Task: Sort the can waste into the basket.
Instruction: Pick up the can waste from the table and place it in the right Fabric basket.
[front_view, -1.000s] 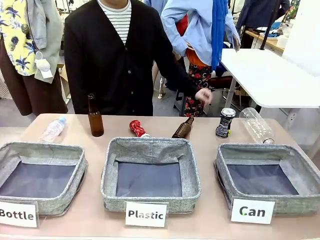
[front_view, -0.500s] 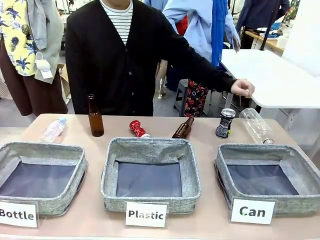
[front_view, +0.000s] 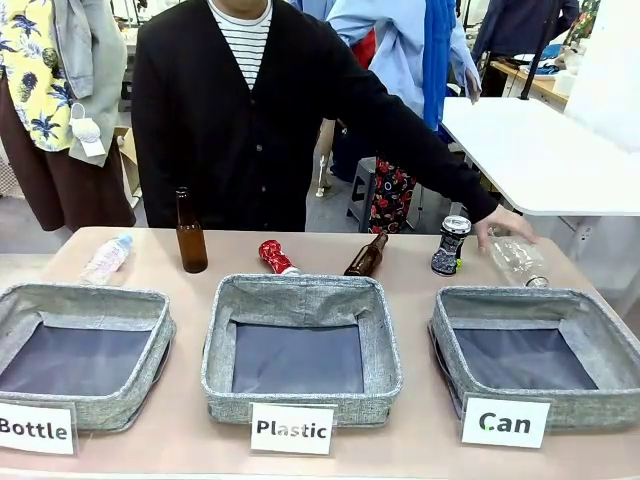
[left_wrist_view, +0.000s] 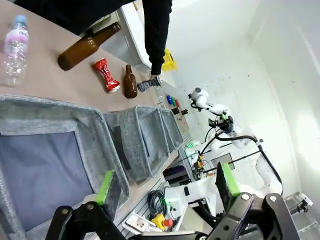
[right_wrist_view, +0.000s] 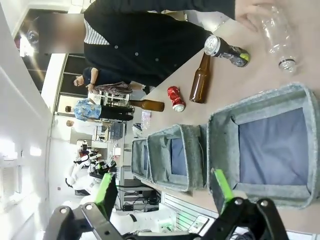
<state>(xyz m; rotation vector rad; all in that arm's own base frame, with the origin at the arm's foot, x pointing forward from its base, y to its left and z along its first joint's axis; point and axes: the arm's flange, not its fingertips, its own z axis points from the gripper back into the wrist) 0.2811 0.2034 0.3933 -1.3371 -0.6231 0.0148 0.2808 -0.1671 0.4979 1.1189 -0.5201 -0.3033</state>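
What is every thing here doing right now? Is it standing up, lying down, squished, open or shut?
Red can, crushed, lying down.
Dark can, standing upright.
Tall brown bottle, standing upright.
Other brown bottle, lying down.
Small plastic bottle, lying down.
Big clear bottle, lying down, person's hand at its far end.
Can basket, nothing inside.
Left tool, open.
Right tool, open.

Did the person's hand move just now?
Yes. The hand swung from left of the dark can to its right, down to the clear bottle.
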